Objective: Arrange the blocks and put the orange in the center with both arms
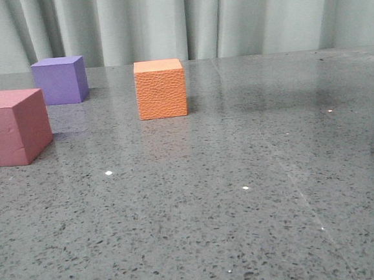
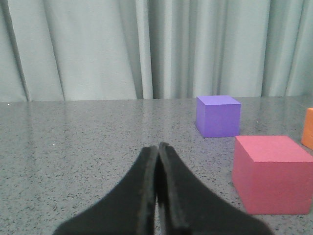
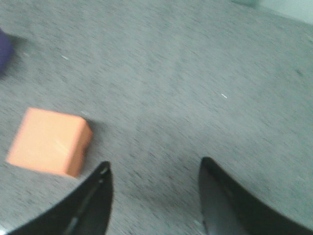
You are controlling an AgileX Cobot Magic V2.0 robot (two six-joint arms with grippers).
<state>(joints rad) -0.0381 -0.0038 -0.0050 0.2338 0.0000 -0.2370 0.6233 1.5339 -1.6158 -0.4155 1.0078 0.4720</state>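
Where the speckled grey counter [image 1: 243,194] fills the lower half of the front view, nothing stands on it, and neither arm shows in that picture. Nearest of the blocks is the pink-red cube [image 1: 11,126], at the left edge of the frame and partly cut off by it. Behind it, in the upper left, sits the purple cube [image 1: 59,80], close to the pink-red one but apart from it. To the right of both, near the upper middle of the frame, the orange cube [image 1: 160,88] stands alone, flat on the counter, its pebbled front face turned toward the camera. A pale pleated curtain [image 1: 229,16] hangs along the far edge. At the bottom of the left wrist view the left gripper [image 2: 158,147] is clenched, its dark fingers pressed together with nothing between them, low over bare counter, well short of the pink-red and purple cubes. The blurred right wrist view shows the right gripper [image 3: 155,169] released, fingers spread wide above the counter, with the orange cube at the middle left of that frame, beside one finger and untouched.
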